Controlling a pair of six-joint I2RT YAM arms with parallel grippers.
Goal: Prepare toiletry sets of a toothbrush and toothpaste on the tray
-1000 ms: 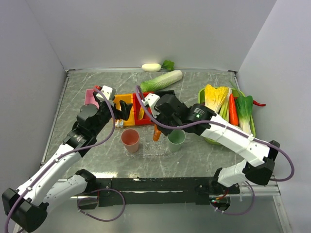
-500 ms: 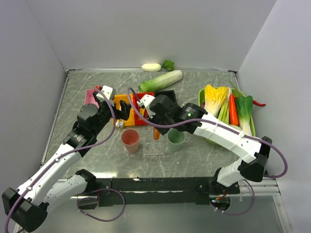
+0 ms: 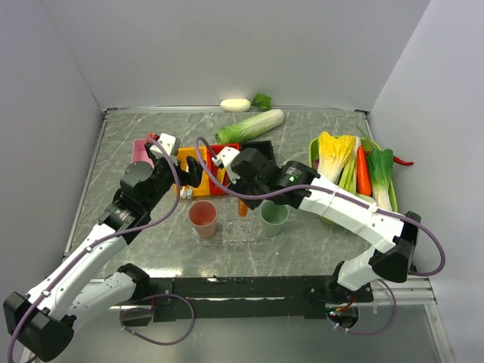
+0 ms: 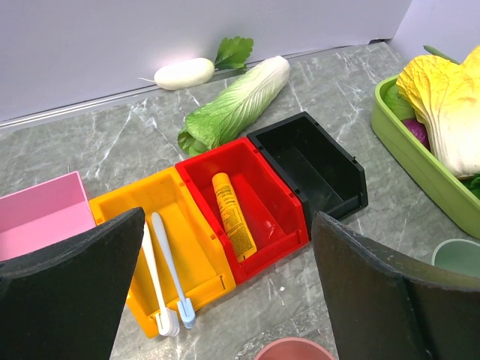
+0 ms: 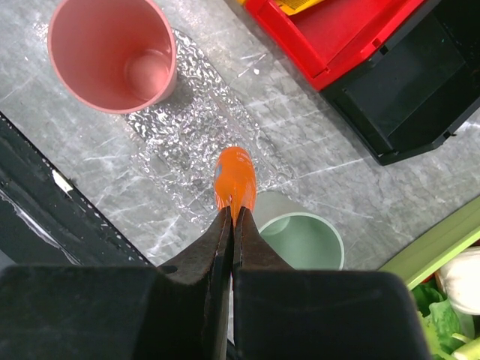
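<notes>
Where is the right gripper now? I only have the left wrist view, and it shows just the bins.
Observer: The right gripper is shut on an orange toothpaste tube and holds it, tip down, over the clear tray in front of the bins.
Operator: What else is at that tray?
Observer: A pink cup stands at one end and a green cup at the other. I see nothing lying on the stretch between them.
</notes>
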